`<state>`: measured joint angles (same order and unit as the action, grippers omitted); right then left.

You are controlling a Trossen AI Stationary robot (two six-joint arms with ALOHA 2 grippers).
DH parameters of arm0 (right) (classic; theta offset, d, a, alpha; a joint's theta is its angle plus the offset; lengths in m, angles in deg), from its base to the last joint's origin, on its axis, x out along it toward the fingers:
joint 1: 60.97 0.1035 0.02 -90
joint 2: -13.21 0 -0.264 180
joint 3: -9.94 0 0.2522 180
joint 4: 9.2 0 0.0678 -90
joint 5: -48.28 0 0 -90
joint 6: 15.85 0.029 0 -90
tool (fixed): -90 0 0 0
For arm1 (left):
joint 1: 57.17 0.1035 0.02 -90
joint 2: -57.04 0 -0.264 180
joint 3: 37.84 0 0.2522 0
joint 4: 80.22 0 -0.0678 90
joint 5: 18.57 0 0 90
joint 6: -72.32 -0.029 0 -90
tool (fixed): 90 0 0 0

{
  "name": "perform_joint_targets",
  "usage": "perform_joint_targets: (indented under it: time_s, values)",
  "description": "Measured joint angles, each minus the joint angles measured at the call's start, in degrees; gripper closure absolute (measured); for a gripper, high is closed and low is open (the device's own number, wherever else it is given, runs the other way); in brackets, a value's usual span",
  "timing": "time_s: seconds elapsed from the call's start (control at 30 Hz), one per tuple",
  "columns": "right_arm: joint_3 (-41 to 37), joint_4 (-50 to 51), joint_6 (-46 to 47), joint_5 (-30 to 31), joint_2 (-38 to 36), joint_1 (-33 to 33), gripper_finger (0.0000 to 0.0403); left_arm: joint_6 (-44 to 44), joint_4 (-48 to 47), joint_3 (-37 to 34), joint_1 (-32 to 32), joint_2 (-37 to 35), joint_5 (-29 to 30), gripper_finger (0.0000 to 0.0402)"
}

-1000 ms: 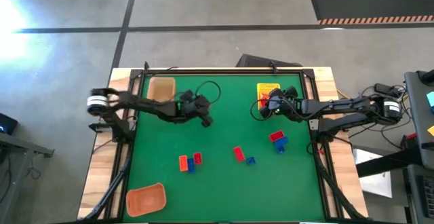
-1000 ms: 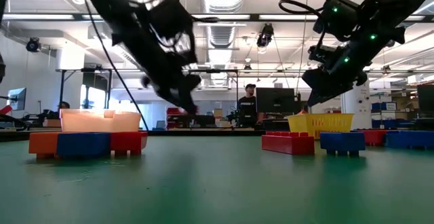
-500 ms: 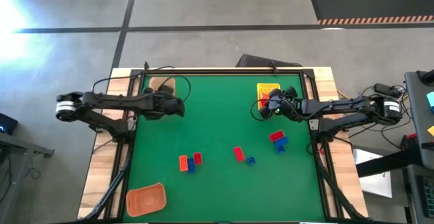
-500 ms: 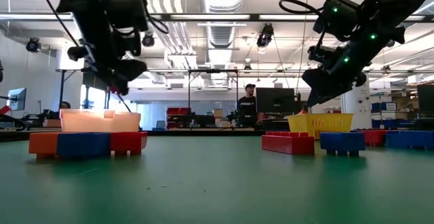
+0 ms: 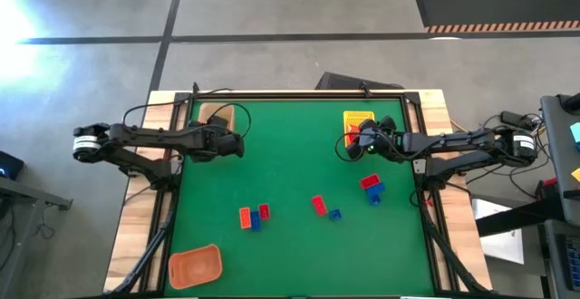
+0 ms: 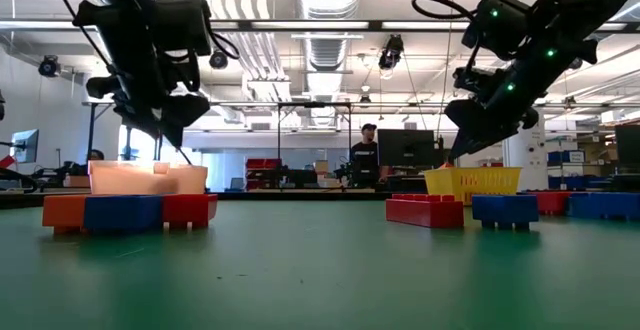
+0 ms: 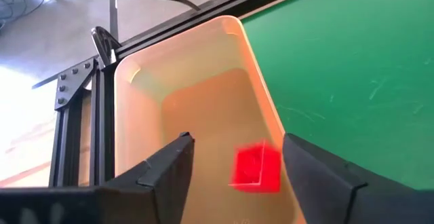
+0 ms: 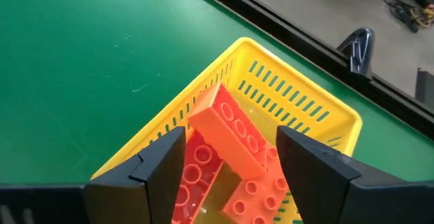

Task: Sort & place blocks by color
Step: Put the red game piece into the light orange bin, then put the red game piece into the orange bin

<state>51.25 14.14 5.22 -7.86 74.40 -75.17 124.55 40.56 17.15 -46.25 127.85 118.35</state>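
Note:
My left gripper (image 5: 237,143) hangs open over the tan tray (image 5: 217,115) at the table's far left. In the left wrist view a small red brick (image 7: 256,166) shows between its spread fingers (image 7: 237,142), inside the tray and clear of both; whether it rests on the floor I cannot tell. My right gripper (image 5: 355,141) is open above the yellow slotted tray (image 5: 359,120), where an orange brick (image 8: 230,136) lies tilted on other orange bricks. Loose bricks lie on the green mat: an orange, blue and red cluster (image 5: 252,216), a red (image 5: 319,205), a blue (image 5: 335,214), and a red with a blue (image 5: 372,187).
An orange tray (image 5: 195,265) sits at the near left corner. A black frame rail (image 7: 88,95) runs along the table's edges behind the tan tray. The mat's middle (image 5: 290,154) is bare. In the low view a person (image 6: 368,155) stands far behind the table.
My left arm has swung from the middle of the mat toward the far left corner and now hangs over the tan tray, nearly still for the last half second. My right arm and the bricks on the mat have kept their places.

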Motion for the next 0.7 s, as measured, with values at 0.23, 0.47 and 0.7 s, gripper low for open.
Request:
perform_joint_targets:
  time_s: [0.23,0.47,0.7]
  values:
    - [2.35,0.37,1.14,-8.65,-0.02,0.58,0.0182,-0.52,-0.06,0.8,-1.24,0.0,-0.15,0.0151]
    - [6.51,0.8,8.25,-19.86,-0.02,7.66,0.0182,-7.78,5.49,3.75,-8.2,-0.09,-0.22,0.0148]
    - [12.26,2.12,21.0,-22.01,3.27,21.79,0.0182,-22.44,22.69,4.18,-16.43,-0.11,-0.27,0.0148]
